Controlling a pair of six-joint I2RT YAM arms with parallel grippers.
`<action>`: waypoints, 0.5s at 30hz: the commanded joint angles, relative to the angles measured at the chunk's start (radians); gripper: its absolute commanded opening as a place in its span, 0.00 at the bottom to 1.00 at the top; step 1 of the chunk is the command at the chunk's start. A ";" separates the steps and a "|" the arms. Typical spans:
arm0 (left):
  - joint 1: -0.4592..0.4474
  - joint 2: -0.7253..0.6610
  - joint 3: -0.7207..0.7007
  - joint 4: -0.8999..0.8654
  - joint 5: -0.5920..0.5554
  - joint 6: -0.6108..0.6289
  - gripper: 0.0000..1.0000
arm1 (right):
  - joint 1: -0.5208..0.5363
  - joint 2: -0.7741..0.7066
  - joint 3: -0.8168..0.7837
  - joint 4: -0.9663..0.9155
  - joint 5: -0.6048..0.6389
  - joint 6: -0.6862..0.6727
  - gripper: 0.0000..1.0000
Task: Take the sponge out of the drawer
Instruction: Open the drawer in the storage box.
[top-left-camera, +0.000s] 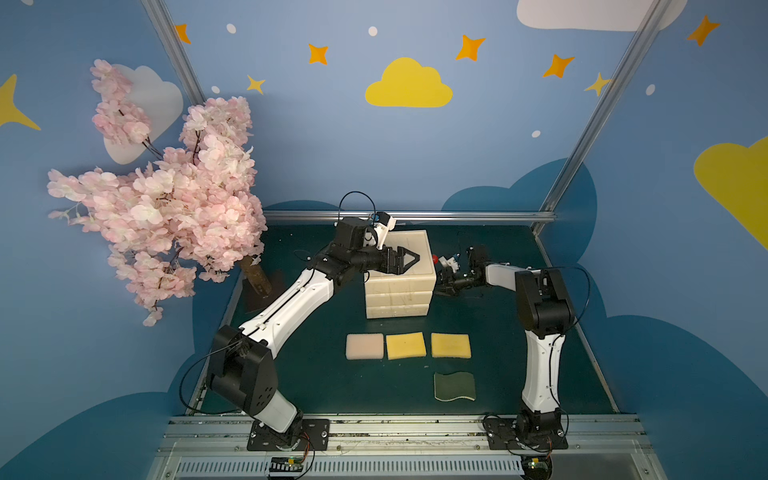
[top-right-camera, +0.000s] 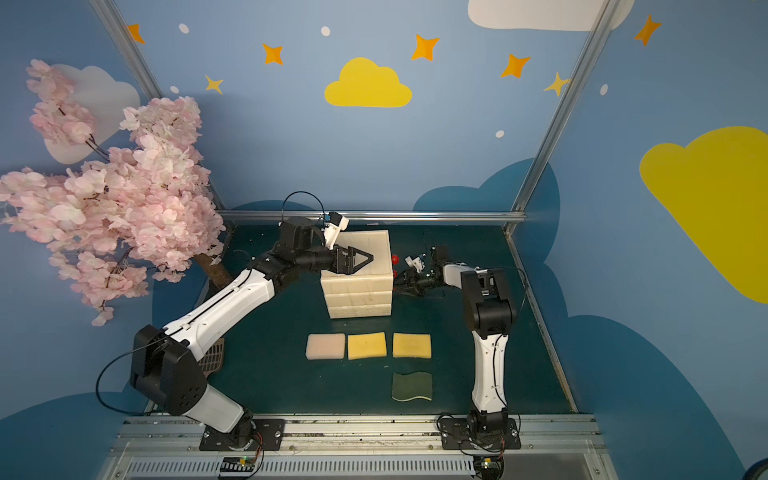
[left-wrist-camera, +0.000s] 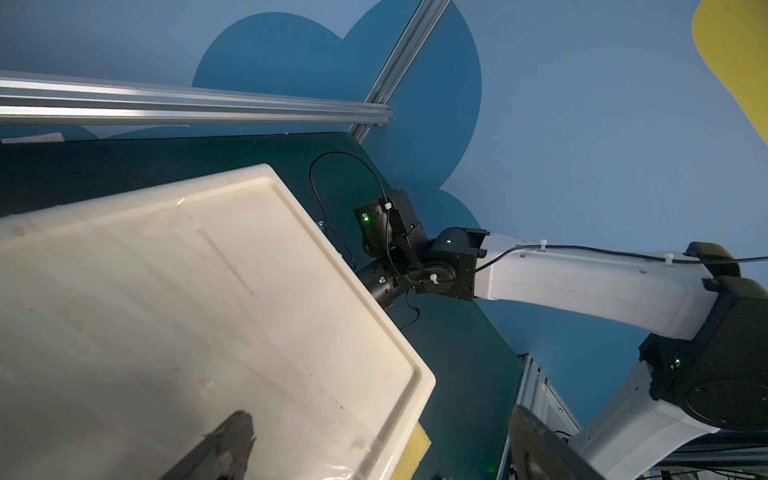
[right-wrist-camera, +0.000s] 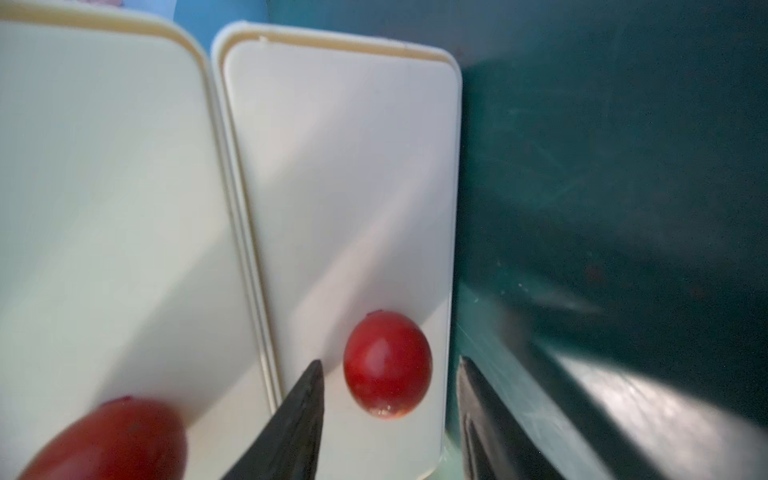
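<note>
The cream three-drawer unit (top-left-camera: 399, 286) (top-right-camera: 359, 291) stands mid-table with all drawers shut, so the sponge is hidden. My left gripper (top-left-camera: 411, 259) (left-wrist-camera: 382, 411) hovers open over the unit's top (left-wrist-camera: 166, 291), holding nothing. My right gripper (top-left-camera: 441, 286) (right-wrist-camera: 390, 360) is low at the unit's right side, against the lowest drawer front (right-wrist-camera: 340, 187). It is open, and that drawer's red knob (right-wrist-camera: 387, 365) sits between the fingertips with a gap on each side. A blurred second knob (right-wrist-camera: 108, 440) belongs to the drawer above. Higher knobs (top-right-camera: 395, 258) show in a top view.
On the green mat in front of the unit lie a pink foam block (top-left-camera: 364, 346), two yellow ones (top-left-camera: 406, 345) (top-left-camera: 451, 345) and a wavy green one (top-left-camera: 454, 386). A pink blossom tree (top-left-camera: 166, 199) fills the left. An aluminium rail (top-left-camera: 411, 216) bounds the back.
</note>
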 joint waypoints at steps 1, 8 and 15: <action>0.003 0.004 -0.009 0.017 0.016 0.002 0.96 | 0.002 0.022 0.017 0.038 -0.038 0.019 0.50; 0.003 0.004 -0.013 0.012 0.013 0.002 0.96 | 0.019 0.057 0.025 0.074 -0.066 0.048 0.44; 0.007 0.005 -0.020 0.011 0.003 0.006 0.96 | 0.021 0.065 0.013 0.090 -0.070 0.058 0.23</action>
